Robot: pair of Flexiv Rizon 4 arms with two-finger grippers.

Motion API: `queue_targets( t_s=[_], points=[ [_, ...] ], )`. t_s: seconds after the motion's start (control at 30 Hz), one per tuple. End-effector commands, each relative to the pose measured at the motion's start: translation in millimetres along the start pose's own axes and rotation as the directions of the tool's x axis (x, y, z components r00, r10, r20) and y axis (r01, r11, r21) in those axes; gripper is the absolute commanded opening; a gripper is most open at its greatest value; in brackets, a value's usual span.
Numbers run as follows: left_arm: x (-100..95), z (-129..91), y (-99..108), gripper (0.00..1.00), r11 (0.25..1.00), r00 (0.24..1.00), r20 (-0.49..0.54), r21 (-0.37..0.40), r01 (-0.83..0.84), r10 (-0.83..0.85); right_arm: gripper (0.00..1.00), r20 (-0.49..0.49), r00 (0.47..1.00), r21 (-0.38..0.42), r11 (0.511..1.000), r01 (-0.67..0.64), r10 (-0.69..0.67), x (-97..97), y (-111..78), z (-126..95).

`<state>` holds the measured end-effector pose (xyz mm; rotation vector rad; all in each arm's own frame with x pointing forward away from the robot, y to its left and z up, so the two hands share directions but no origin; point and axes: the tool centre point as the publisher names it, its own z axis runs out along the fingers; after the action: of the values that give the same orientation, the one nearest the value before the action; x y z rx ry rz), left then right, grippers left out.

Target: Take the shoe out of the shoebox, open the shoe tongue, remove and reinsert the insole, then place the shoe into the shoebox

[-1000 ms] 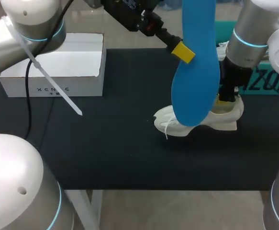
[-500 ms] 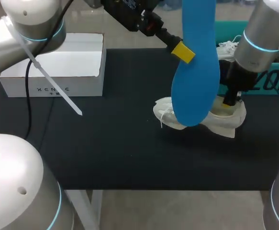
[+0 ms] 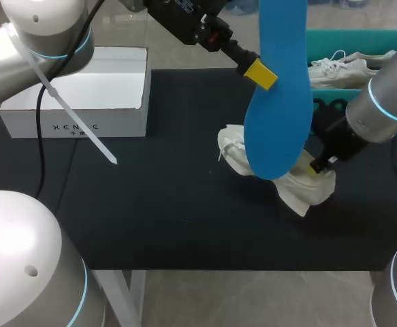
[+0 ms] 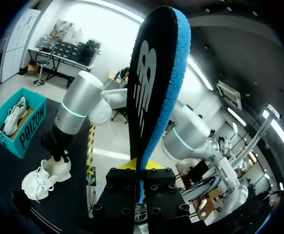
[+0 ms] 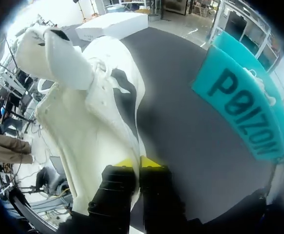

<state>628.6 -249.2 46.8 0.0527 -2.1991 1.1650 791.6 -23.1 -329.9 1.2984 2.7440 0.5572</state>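
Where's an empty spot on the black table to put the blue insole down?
The biggest bare patch of black mat lies between the white shoebox and the shoe. The strip along the near edge is bare too. The right is crowded: the right claw grips the shoe, the left claw holds the insole high above the table, the teal box stands behind.

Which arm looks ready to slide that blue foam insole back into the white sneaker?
Left: its left gripper clamps the blue foam insole, held high above the white sneaker. The right gripper is occupied, pinching the sneaker's collar.
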Motion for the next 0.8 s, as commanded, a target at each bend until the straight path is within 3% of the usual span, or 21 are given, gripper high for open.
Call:
queue_targets(
  t_s=[0.03, 0.33, 0.4, 0.47, 0.6, 0.8],
  points=[
    [0.8, 0.1, 1.4, 0.00, 1.000, 1.000, 0.002, 0.001, 0.000, 0.000, 0.00, -0.028, 0.999, -0.044, 0.999, -0.022, 0.021, -6.7, -2.4, 2.9],
    [0.8, 0.1, 1.4, 0.00, 1.000, 1.000, 0.002, 0.001, 0.000, 0.000, 0.00, -0.028, 0.999, -0.044, 0.999, -0.022, 0.021, -6.7, -2.4, 2.9],
    [0.8, 0.1, 1.4, 0.00, 1.000, 1.000, 0.002, 0.001, 0.000, 0.000, 0.00, 0.034, 0.999, -0.001, 1.000, -0.018, 0.018, -0.8, -8.5, 4.2],
    [0.8, 0.1, 1.4, 0.00, 1.000, 1.000, 0.002, 0.001, 0.000, 0.000, 0.00, 0.109, 0.992, 0.019, 0.998, -0.061, 0.059, 3.3, -13.8, 4.3],
    [0.8, 0.1, 1.4, 0.00, 1.000, 1.000, 0.002, 0.001, 0.000, 0.000, 0.00, 0.149, 0.976, -0.013, 0.987, -0.159, 0.159, 9.6, -18.8, 1.6],
    [0.8, 0.1, 1.4, 0.00, 1.000, 1.000, 0.002, 0.001, 0.000, 0.000, 0.00, 0.119, 0.948, -0.063, 0.955, -0.290, 0.296, 14.9, -22.2, -1.3]
  ],
)
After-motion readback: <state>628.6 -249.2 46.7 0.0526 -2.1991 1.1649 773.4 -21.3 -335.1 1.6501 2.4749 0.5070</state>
